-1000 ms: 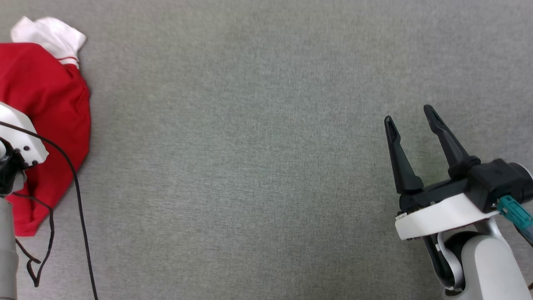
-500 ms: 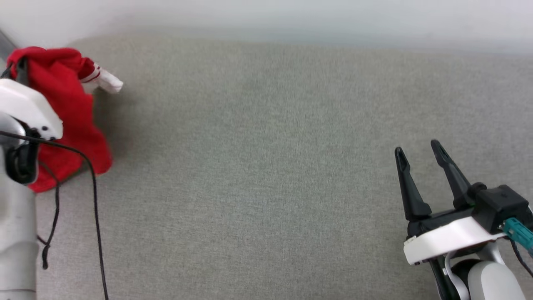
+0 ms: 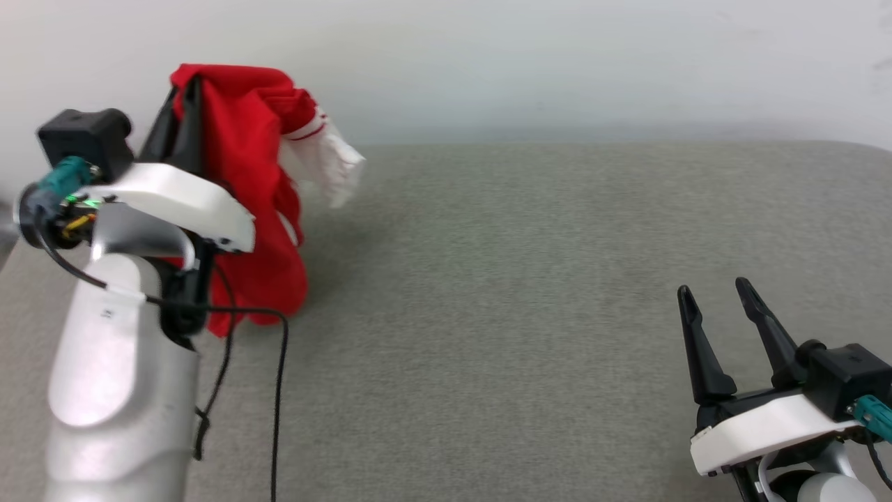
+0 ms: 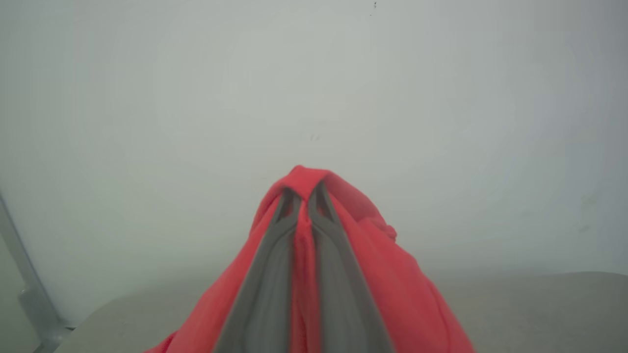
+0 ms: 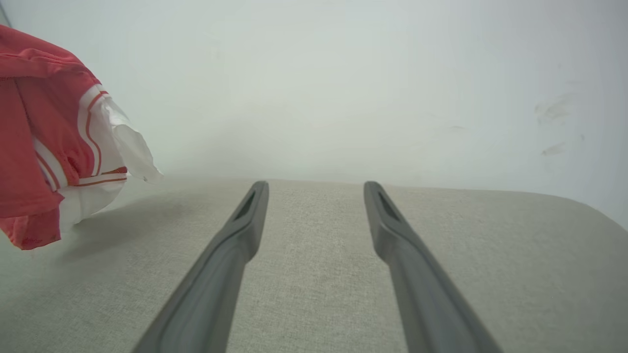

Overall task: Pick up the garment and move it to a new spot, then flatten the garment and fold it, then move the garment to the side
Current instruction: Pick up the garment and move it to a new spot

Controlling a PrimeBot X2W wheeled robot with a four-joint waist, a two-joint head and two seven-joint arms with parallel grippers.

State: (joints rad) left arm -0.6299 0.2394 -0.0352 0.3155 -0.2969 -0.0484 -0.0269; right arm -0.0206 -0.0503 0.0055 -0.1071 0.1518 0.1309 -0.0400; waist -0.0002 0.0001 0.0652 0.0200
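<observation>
One bunched red, white-sleeved garment (image 3: 258,209) pinched between left fingers (image 4: 267,284), right fingers (image 5: 238,240) wide apart

Bright, flat, even light all round. There's a soft shadow on the desk (image 3: 523,279) just right of the garment (image 3: 244,153), and its white sleeve is motion-blurred. The left wrist view is hazy and washed out, with the fingers (image 4: 267,274) mushy up close.

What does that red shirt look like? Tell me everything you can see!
The red soft-cloth T-shirt hangs bunched and crumpled, pinched at its top between the shut fingers of the left gripper. A white short sleeve with thin red stripes sticks out to one side. The shirt's lower end dangles close to the grey fabric surface; whether it touches is unclear.
</observation>
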